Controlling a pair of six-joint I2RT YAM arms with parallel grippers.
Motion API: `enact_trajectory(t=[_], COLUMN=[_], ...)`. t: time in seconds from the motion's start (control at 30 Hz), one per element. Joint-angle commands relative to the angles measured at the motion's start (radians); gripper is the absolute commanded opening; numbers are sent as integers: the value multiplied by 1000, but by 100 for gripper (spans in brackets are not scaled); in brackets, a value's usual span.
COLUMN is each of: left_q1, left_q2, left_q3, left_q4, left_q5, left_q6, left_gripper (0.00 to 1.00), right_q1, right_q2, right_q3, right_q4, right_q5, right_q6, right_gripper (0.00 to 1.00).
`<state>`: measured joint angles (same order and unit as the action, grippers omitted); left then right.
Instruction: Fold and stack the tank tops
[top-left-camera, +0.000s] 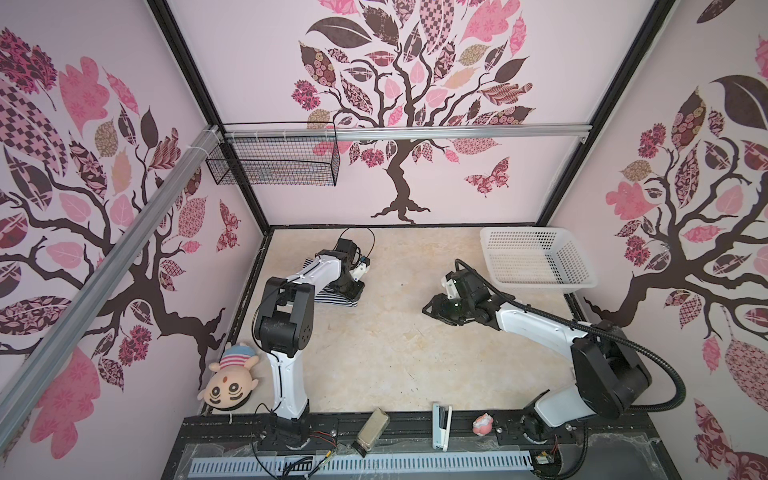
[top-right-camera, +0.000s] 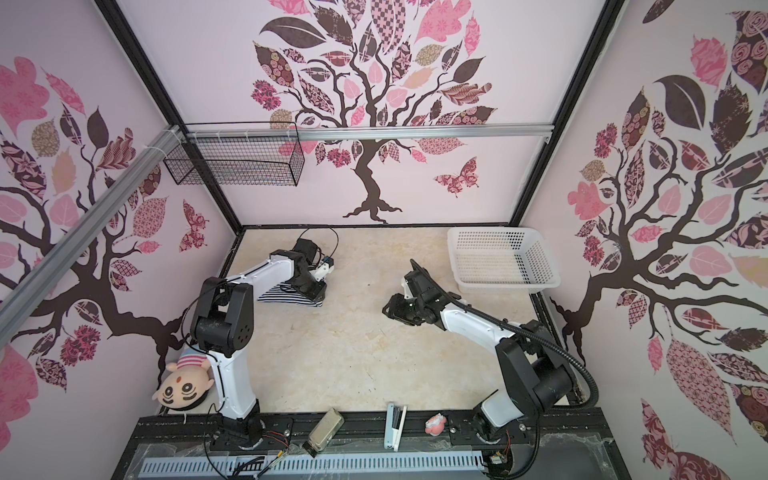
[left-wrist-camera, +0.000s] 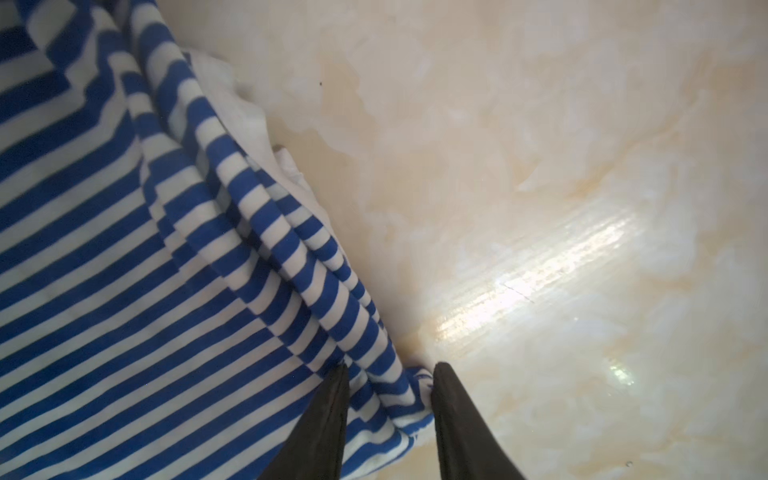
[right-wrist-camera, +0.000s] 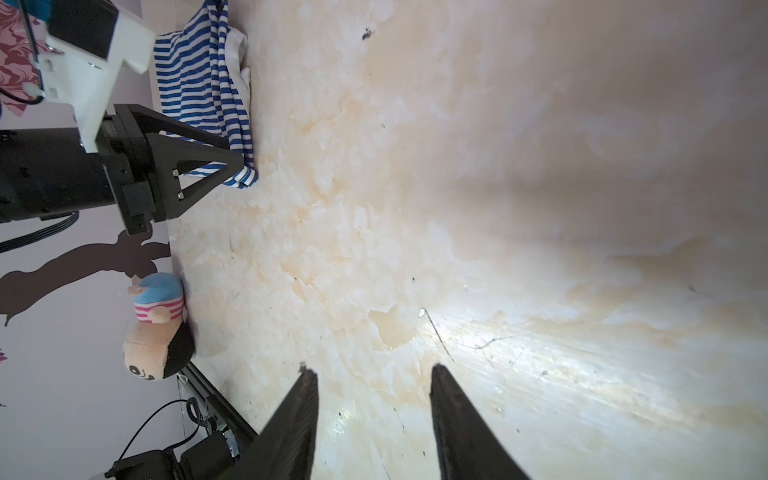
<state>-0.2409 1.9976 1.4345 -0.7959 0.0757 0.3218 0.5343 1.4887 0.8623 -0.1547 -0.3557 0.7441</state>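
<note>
Closest to me, the plush doll (top-left-camera: 230, 380) lies at the table's (top-left-camera: 374, 357) 7 o'clock corner. Farther in, at about 3 o'clock, my right gripper (right-wrist-camera: 372, 374) hangs over bare tabletop, its jaws moderately apart with nothing between them. Beyond that, at 10 o'clock, the striped tank top (top-left-camera: 332, 298) lies bunched on the surface, and my left gripper (left-wrist-camera: 388, 370) has its jaws open astride a folded corner of it, not yet pinching the cloth; the white basket (top-left-camera: 544, 286) sits farthest, at 1 o'clock.
</note>
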Motion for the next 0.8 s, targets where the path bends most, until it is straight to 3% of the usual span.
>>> enact_trajectory(t=[0.0,0.27,0.4,0.43,0.5,0.6,0.77], left_q1=[4,4,19,35,81,171,272], left_q2=[14,-112,-295,-359,-461,-577,-741], left_q3=[-34,-36,-92,-137,-224,-345,-621], left_q4=[18,-5,59,109,202,299,574], left_q5=[-26,36,60,70,108,165,127], left_q6=[1,-45,-134,-169,-244,-319,-349], left_gripper=[38,38,39,46,63,72,96], right_q1=[-2,-3,-17,-34,-83,-134,-141], right_q2=[-45,-94,-121,-136,-169,-219,-310], right_q3=[-13,30,120,122,96,31,-100], right_q4=[-39,-140,-280,-290,-275,-205,-41], right_q5=[24,112,292,341,411,546,769], right_q6=[0,-48,-124,-141,-169,-260,-406], right_gripper=[47,51,79,87,93,96,95])
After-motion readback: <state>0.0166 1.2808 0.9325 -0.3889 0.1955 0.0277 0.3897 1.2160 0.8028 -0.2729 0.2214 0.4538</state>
